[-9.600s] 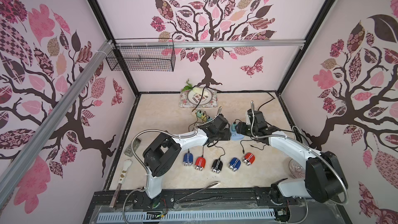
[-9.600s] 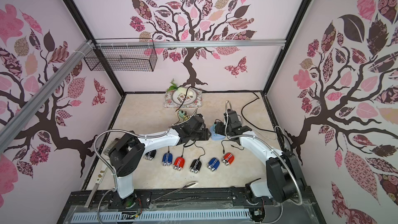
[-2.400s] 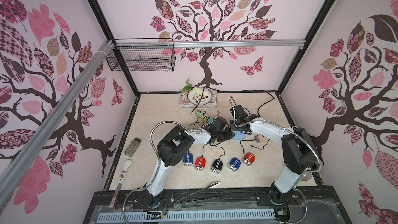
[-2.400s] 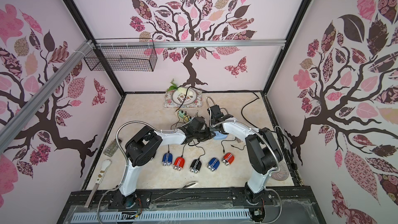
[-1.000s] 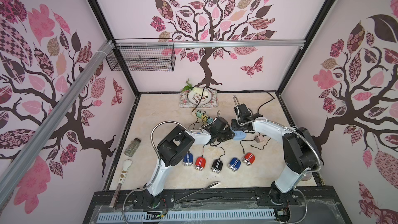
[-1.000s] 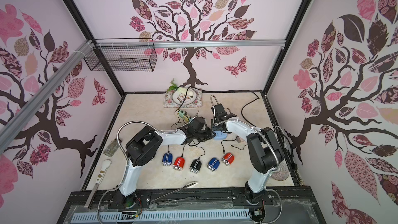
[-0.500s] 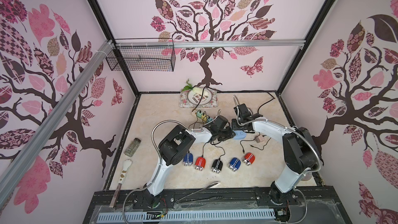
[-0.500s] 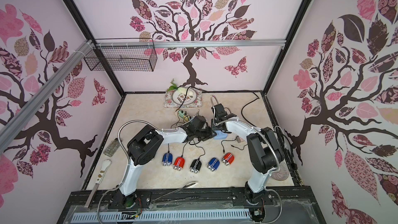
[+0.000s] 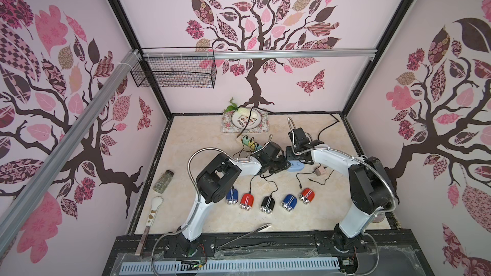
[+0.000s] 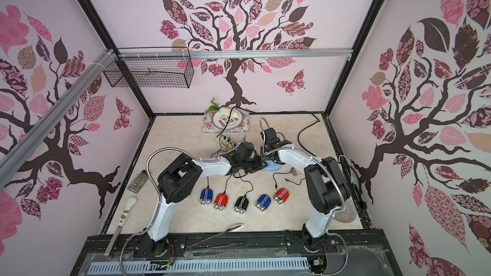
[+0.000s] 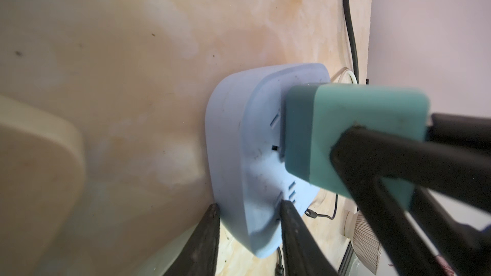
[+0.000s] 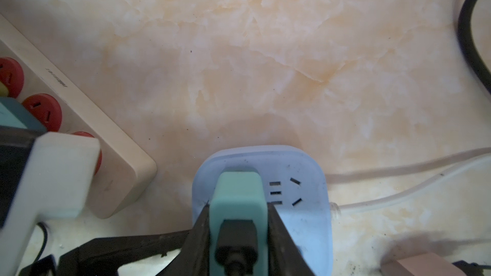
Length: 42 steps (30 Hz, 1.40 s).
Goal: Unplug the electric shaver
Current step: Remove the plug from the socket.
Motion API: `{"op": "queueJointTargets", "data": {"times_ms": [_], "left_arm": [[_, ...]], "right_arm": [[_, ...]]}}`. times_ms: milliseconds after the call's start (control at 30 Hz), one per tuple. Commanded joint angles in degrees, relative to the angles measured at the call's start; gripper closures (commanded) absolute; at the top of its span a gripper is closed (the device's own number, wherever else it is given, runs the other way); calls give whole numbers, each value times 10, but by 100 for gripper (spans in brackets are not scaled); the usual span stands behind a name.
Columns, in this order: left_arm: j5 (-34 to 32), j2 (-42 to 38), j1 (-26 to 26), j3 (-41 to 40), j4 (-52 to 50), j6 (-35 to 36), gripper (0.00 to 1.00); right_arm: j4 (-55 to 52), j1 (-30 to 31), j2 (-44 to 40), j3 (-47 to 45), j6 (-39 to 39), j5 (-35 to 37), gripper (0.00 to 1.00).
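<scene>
1. Electric shaver adapter (image 11: 345, 112), teal, is clamped by its flat sides between the fingers of the right gripper (image 12: 237, 208).
2. The adapter looks seated in the blue socket block (image 12: 305, 221); no prongs show.
3. The left gripper (image 11: 248, 208) is closed over one end of the block, with one finger on the socket face and the other against the side wall at table level.
4. Procedure: the left gripper should pin the block while the right gripper draws the adapter straight off the socket face, along the prongs, without rocking. A tilted pull would likely lift the block or bind the prongs.
5. A beige power strip (image 12: 119, 168) lies just beside the block. A pinkish adapter (image 9: 320, 171) lies loose near it.
6. The row of six shavers (image 9: 267, 203) lies on the robot's side of the block. Which shaver this adapter feeds cannot be traced.
7. Compared with the earliest frame, the right arm's elbow has come in from low and wide and now stands closer to the block. Over the last half second nothing has visibly moved, and the adapter has not left the block.
</scene>
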Motion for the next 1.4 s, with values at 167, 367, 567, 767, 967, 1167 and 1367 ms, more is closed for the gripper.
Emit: {"op": "queueJointTargets", "data": {"times_ms": [167, 367, 567, 767, 967, 1167, 1367], "left_arm": [[-69, 19, 11, 1, -75, 24, 58], [-94, 1, 11, -7, -82, 37, 62], [-81, 19, 13, 13, -91, 49, 63], [-67, 41, 13, 26, -99, 50, 63], [-70, 39, 14, 7, -114, 43, 65], [-61, 42, 8, -17, -113, 32, 65], [-67, 52, -8, -19, -127, 26, 65]], "right_arm": [[9, 21, 11, 14, 8, -46, 76], [9, 21, 13, 14, 8, -40, 76], [10, 20, 13, 14, 10, -47, 76], [11, 21, 14, 13, 8, -52, 76], [8, 22, 8, 22, 8, -48, 76], [-1, 29, 9, 40, 4, -36, 76], [-11, 32, 10, 47, -2, -22, 76]]}}
